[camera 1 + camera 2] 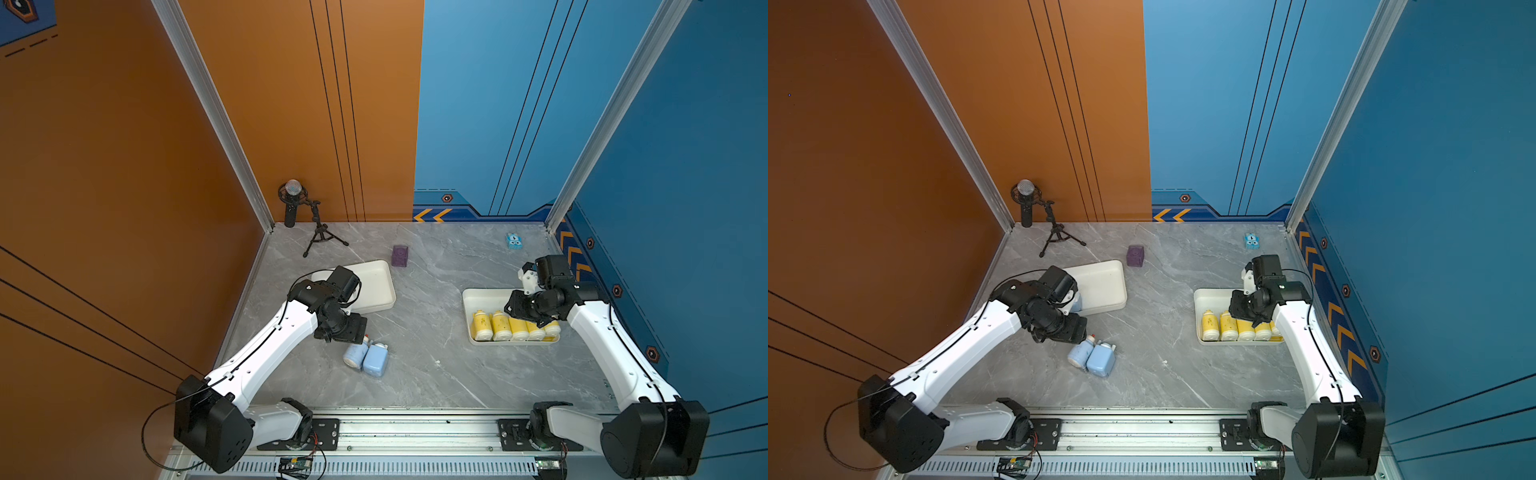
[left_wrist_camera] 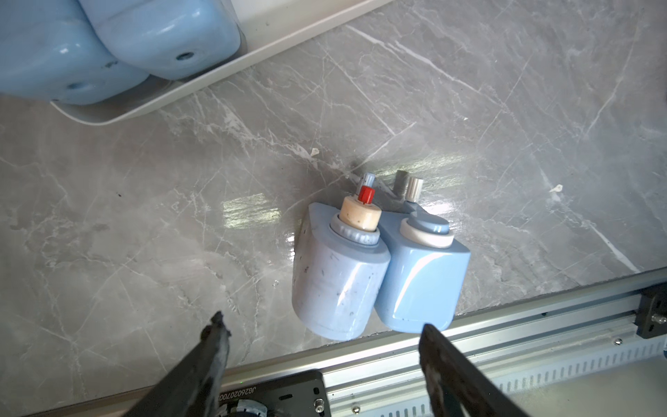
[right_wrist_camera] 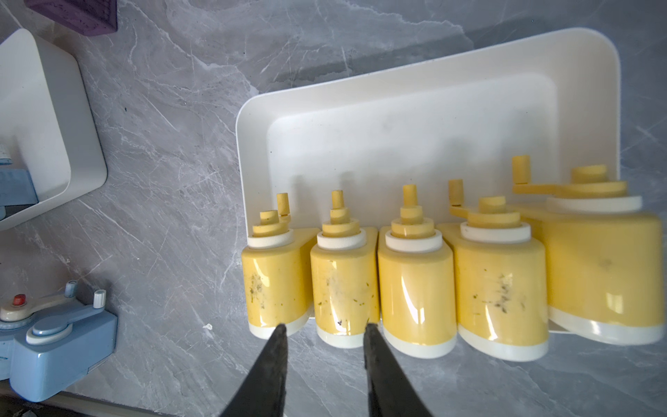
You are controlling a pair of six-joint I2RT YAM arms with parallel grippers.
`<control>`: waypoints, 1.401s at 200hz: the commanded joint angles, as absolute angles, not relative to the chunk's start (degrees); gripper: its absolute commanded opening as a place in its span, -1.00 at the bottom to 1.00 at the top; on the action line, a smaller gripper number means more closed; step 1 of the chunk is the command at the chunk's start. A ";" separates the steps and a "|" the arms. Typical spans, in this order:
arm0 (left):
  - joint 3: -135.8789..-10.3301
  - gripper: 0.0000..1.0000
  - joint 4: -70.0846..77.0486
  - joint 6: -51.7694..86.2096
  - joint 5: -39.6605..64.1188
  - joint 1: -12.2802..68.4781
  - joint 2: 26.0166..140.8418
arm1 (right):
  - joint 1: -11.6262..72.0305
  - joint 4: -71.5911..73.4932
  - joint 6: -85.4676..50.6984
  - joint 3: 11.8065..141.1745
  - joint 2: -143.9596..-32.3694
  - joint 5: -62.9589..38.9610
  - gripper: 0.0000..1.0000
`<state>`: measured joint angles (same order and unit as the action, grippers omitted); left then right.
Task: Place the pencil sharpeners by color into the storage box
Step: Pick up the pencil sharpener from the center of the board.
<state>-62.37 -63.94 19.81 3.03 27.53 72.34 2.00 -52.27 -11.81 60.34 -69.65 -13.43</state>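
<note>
The yellow side looks finished. Five yellows (image 3: 415, 285) lie in a touching row in the right tray (image 3: 397, 126), bases at one long wall. My right jaws hang over that row, a little apart, with nothing between them.

The step in hand is the blue side. Two blues (image 2: 108, 47) already lie in the left tray (image 2: 216, 75). The other two lie on the tabletop (image 2: 144, 216) just outside it, a paler one (image 2: 339, 285) and a glossy one (image 2: 422, 281). They touch flank to flank, cranks pointing roughly trayward. My left jaws are spread wide and empty, poised above the pair at their base ends.

Next, I judge, I come down on one of them — likely the paler. There is no gap between the two for a jaw to enter. So I must either nudge them apart or close across one where its outer flank is free, without dragging its neighbour.

The bases lie near the tabletop's front edge, with the rail (image 2: 505, 357) just beyond, so a low approach from that side is cramped. The carry is short but must clear the tray's rim. In both top views most of that tray is bare, and the middle of the tabletop is open. The purple block (image 1: 400, 255) and the little blue box (image 1: 514, 241) sit well back.
</note>
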 commanded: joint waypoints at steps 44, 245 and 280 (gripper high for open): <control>-57.16 0.67 -64.99 25.64 1.54 31.71 74.18 | 1.62 -53.21 -10.86 61.70 -69.04 -13.78 -0.26; -56.48 0.42 -59.43 28.39 0.42 32.35 82.94 | 1.14 -53.19 -10.72 61.37 -67.38 -13.76 -0.26; -56.52 0.20 -58.71 28.61 0.53 32.34 84.06 | 1.14 -53.19 -10.68 61.48 -67.55 -13.89 -0.26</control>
